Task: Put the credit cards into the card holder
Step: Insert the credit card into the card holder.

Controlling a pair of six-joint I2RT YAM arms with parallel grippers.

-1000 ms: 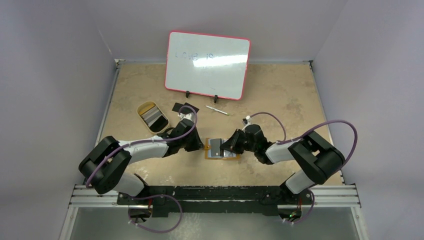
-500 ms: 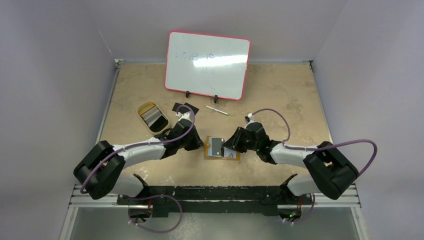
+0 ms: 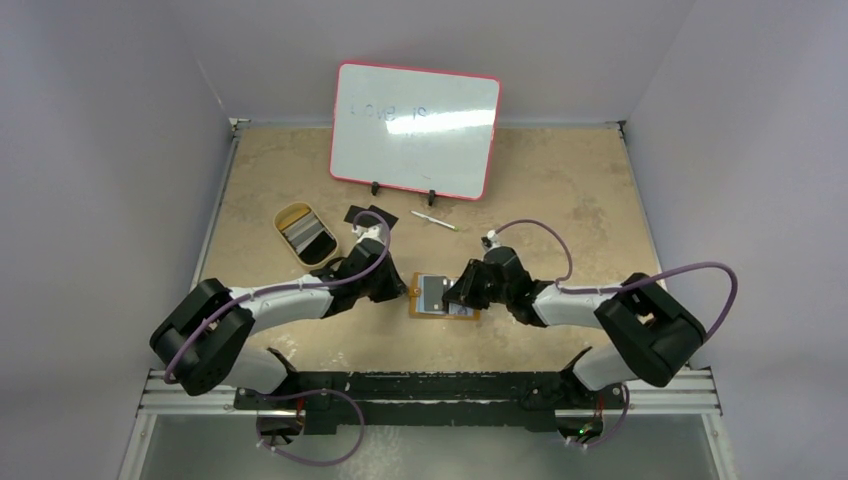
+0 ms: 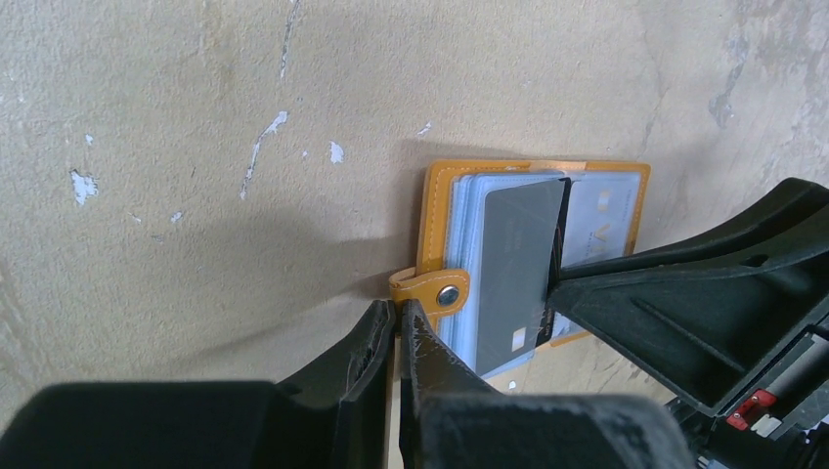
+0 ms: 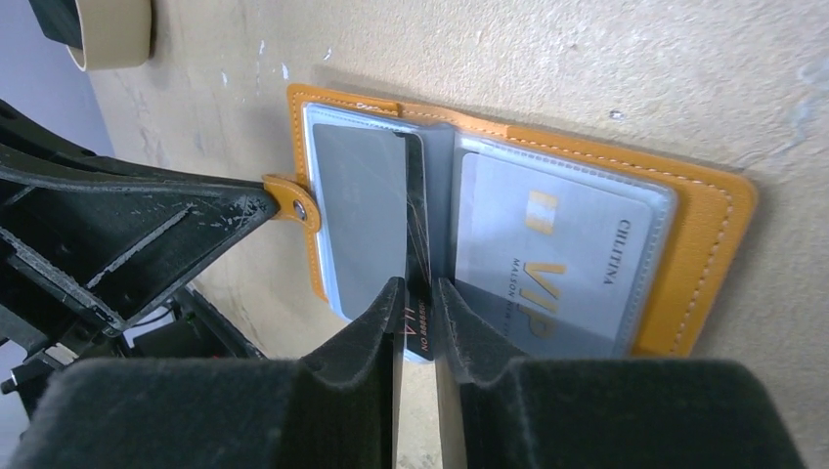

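Pinching black credit card (image 5: 415, 220) in right end effector (image 5: 415, 293), upright over card holder (image 5: 706, 230). Shut at left end effector (image 4: 397, 315).

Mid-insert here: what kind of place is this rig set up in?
Most likely a lab test cell for robot work, not a home or office: plain walls box in a scuffed tan table, a metal rail runs along its near edge, and a small whiteboard is propped at the back.

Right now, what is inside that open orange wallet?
Clear sleeves hold a grey card and a VIP card. The right gripper pinches a black card between them. Sleeves underneath are hidden.
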